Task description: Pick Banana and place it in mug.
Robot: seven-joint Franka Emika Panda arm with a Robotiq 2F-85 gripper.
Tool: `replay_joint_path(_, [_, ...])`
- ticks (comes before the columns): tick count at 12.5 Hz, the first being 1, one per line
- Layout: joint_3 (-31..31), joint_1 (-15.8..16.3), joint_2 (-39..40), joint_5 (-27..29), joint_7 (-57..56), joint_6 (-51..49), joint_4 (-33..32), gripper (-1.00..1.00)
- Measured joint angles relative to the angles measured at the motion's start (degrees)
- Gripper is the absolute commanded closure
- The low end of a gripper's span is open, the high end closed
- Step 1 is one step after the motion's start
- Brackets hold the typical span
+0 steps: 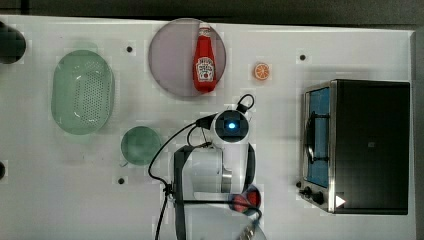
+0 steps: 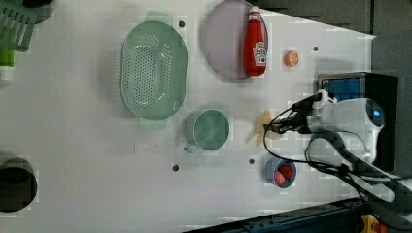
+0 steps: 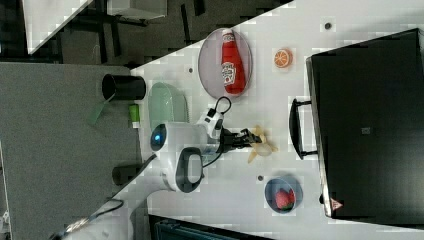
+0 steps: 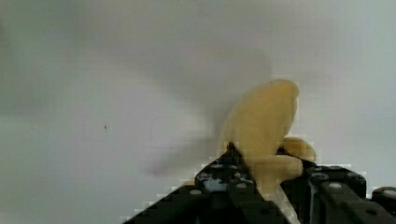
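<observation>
- The end effector (image 4: pixel 266 175) is clenched on the banana (image 4: pixel 264 128); in the wrist view its black fingers (image 4: pixel 224 175) press the pale yellow fruit from both sides.
- In the left view the banana (image 2: pixel 264 127) sits at the end effector (image 2: pixel 273 128), low over the white surface (image 2: pixel 87 160), well to the right of the mug (image 2: pixel 208 130).
- In the right view the banana (image 3: pixel 260 142) shows at the tip of the end effector (image 3: pixel 247 138), between the arm and the black oven (image 3: pixel 367 125).
- The mug (image 1: pixel 140 145) stands upright in the top view, just beside the lower right of the green colander (image 1: pixel 82 92).
- A ketchup bottle (image 1: pixel 204 60) lies on a grey plate (image 1: pixel 167 60) at the far side in the top view, with an orange slice (image 1: pixel 261 71) to its right.
- A blue bowl (image 2: pixel 281 173) with red fruit stands below the end effector in the left view.
</observation>
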Motion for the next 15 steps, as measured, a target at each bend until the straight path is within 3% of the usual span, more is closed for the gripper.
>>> replay_joint_path(3, [-3.00,0.94,-15.33,-0.16,-0.06,-10.69,1.45,0.57])
replay_joint_path(7, [-1.77,-0.19,-27.99,0.02,1.90,-29.25,13.54,0.57])
replay_joint_path(9, [-0.40,-0.11,-30.09,0.15,6.04,-34.29,18.02,0.57])
replay_joint_path(12, [4.68,0.33,-31.74,0.05,14.52,-37.29,16.00,0.56])
replay_joint_path(15, [12.20,1.27,-27.99,-0.53,26.10,-36.65,15.33,0.57])
